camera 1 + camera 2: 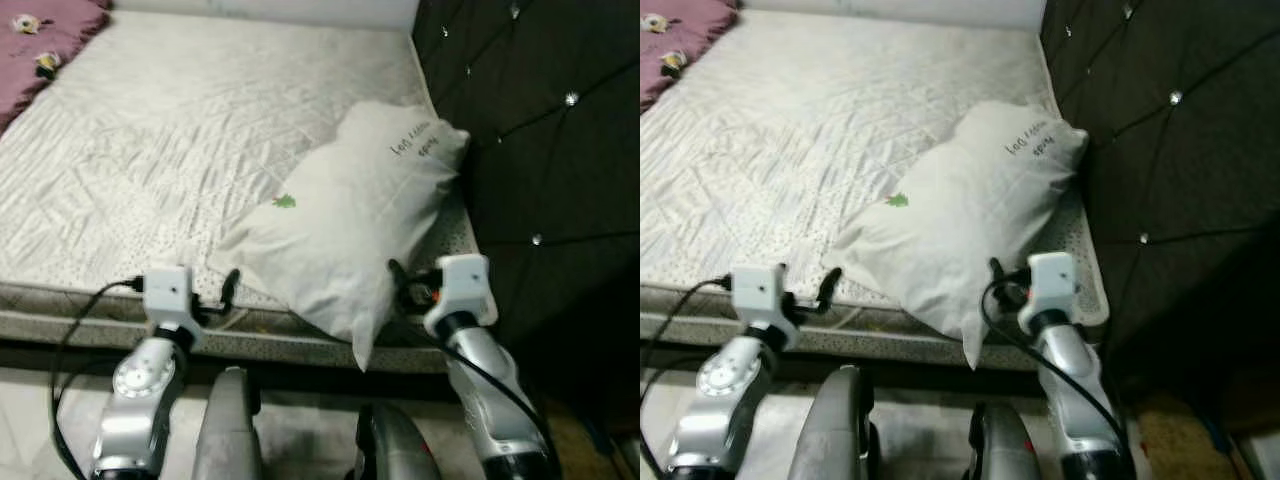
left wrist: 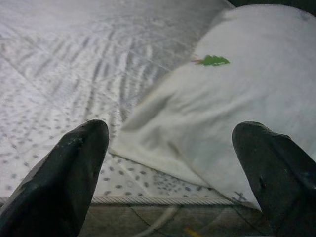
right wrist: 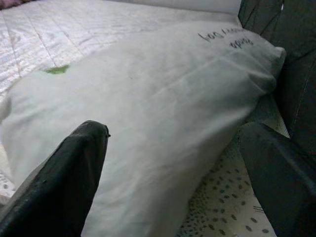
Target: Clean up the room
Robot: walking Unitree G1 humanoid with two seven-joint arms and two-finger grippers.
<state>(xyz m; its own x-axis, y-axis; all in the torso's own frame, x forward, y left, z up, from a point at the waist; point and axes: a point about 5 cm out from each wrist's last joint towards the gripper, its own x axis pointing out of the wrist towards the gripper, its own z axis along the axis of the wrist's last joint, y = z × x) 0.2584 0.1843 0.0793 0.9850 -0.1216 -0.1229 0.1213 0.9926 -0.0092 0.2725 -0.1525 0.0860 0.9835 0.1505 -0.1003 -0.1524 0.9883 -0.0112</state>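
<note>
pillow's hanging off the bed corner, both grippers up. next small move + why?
Probably ease both grippers forward and close on the pillow. It lies askew by the headboard with one corner hanging over the mattress edge. The left gripper and right gripper are both open and aimed at its near side, neither gripping it yet.
</note>
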